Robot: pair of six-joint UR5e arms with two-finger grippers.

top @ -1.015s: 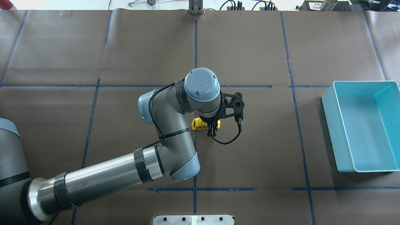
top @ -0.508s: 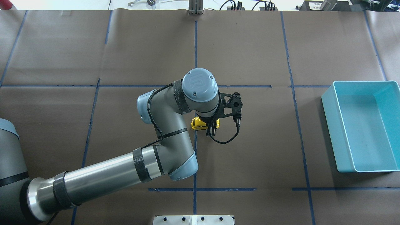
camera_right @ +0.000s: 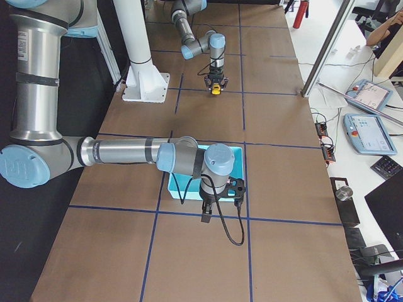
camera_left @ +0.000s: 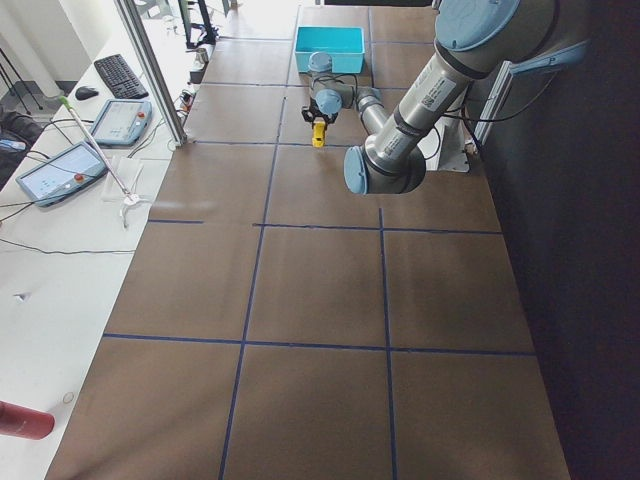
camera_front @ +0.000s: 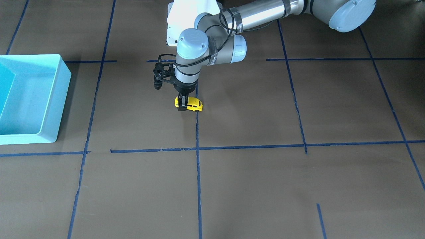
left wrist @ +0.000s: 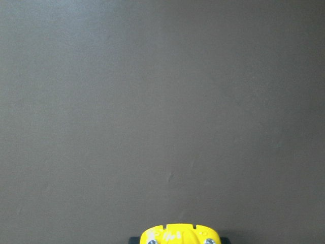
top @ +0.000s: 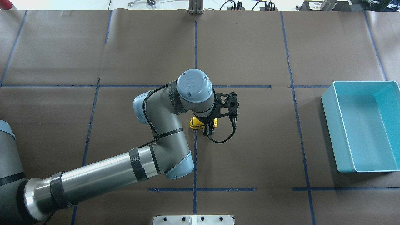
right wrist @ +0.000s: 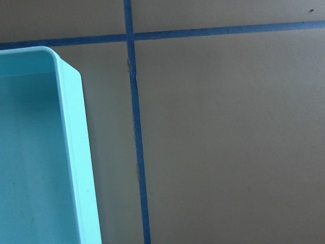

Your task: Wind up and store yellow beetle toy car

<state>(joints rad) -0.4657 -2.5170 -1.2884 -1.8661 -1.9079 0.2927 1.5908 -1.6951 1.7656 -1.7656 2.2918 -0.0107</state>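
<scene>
The yellow beetle toy car (top: 195, 123) is at the table's middle, on a blue tape line. It also shows in the front view (camera_front: 192, 105) and at the bottom edge of the left wrist view (left wrist: 180, 236). My left gripper (top: 208, 129) points straight down and is shut on one end of the car, as the front view (camera_front: 181, 107) shows; the car's wheels look to be on the paper. My right gripper (camera_right: 206, 217) shows only in the right side view, hanging beside the turquoise bin (camera_right: 179, 187); I cannot tell if it is open or shut.
The turquoise bin (top: 331, 125) stands at the table's right edge, far from the car, and holds nothing that I can see. It also shows in the front view (camera_front: 63, 73) and the right wrist view (right wrist: 76, 152). Brown paper with blue tape lines covers the table.
My left arm has moved leftward in the overhead view, and the yellow car has moved left with it in the gripper.
</scene>
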